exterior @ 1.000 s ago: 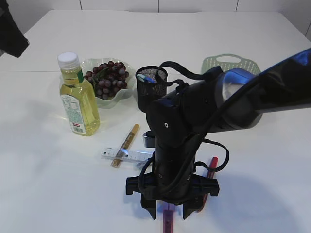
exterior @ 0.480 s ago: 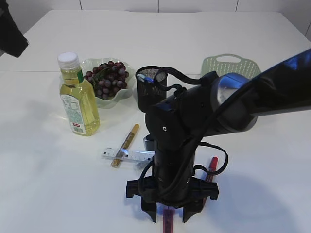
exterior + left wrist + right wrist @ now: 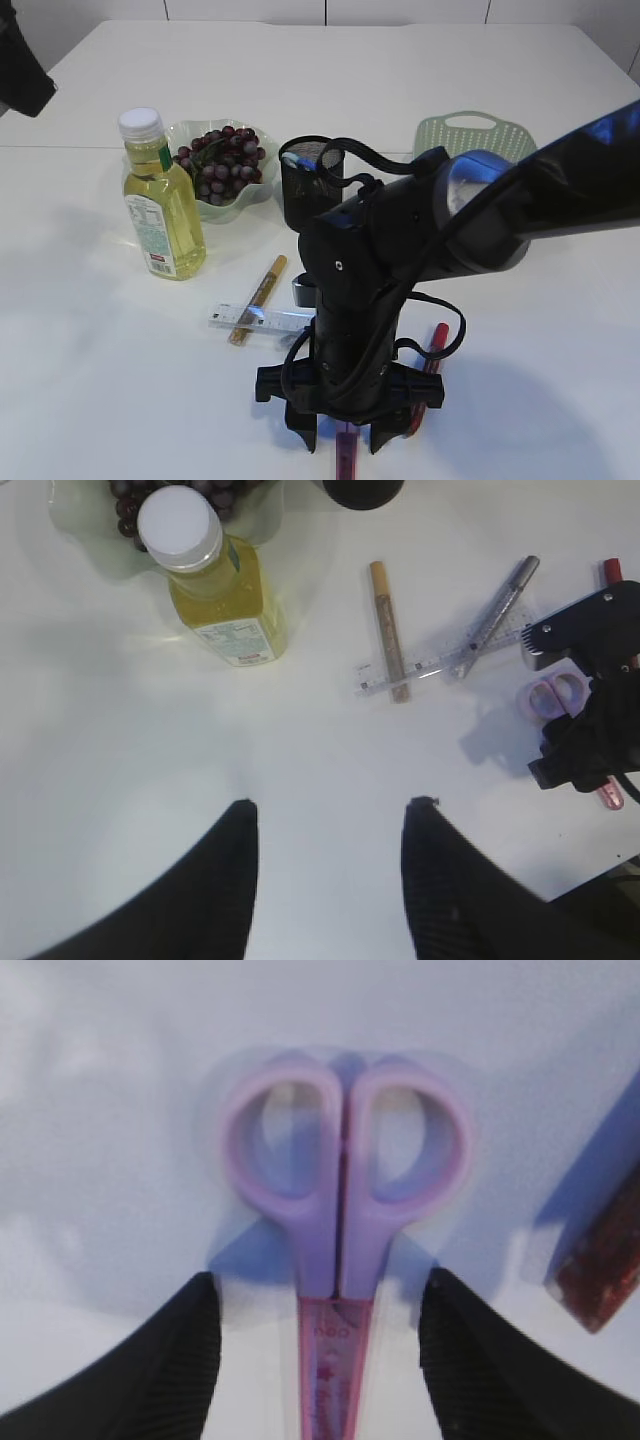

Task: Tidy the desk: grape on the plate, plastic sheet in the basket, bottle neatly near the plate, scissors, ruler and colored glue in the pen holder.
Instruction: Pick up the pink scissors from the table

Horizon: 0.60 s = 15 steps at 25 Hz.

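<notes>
**A:** Right gripper (image 3: 318,1360) is hovering low over the scissors (image 3: 340,1210) at the front edge of the tabletop, jaws standing apart, one on each side of the shank just below the handle loops. Nothing grasped yet.

**B:** Axis?

**A:** We're reading the long axis of the scissors as running front to back: lilac loops pointing toward the far edge, sheathed blades toward the front edge and passing between the fingers. The jaws are spanning across that axis, so we're judging a straight descent and close as the move that fits.

**B:** Anything crowding it?

**A:** Red glue pen (image 3: 433,347) is lying just beside the scissors on the right, apart from them. We're flagging that the right finger could clip it on the way down.

**B:** Left gripper?

**A:** Left gripper (image 3: 330,855) is hanging high over the front-left of the tabletop, unclenched and empty, well apart from the scissors. The right arm is the nearer one by far.

**B:** Rest of the desk?

**A:** Grapes are sitting on the plate (image 3: 262,188) toward the far-left, bottle (image 3: 160,200) upright just beside it. Ruler (image 3: 262,320) is lying mid-table with the gold glue pen (image 3: 257,298) crossing it. Pen holder (image 3: 310,175) is standing behind, basket (image 3: 475,135) toward the far-right. We're not seeing the plastic sheet clearly, so we're leaving it open.
</notes>
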Each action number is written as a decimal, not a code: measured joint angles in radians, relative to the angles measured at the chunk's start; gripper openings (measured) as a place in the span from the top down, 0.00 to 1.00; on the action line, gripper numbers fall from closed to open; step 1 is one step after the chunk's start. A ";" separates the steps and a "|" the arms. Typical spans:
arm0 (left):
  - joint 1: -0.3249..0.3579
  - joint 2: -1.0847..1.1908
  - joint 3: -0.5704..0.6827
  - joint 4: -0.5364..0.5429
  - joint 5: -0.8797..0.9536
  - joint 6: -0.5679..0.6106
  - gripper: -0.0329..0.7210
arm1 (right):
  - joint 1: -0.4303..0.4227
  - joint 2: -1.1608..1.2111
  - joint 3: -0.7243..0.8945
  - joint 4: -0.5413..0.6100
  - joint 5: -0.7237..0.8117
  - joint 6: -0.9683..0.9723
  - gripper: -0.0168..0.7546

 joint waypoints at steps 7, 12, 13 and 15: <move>0.000 0.000 0.000 0.002 0.000 0.000 0.50 | 0.000 0.000 0.000 0.000 -0.002 0.000 0.34; 0.000 0.000 0.000 0.002 0.000 0.000 0.50 | 0.000 0.000 0.000 0.000 -0.002 0.000 0.34; 0.000 0.000 0.000 0.002 0.000 0.000 0.50 | 0.000 0.000 0.000 0.000 -0.002 0.000 0.34; 0.000 0.000 0.000 0.002 0.000 0.000 0.50 | 0.000 0.000 0.000 0.000 -0.002 0.000 0.34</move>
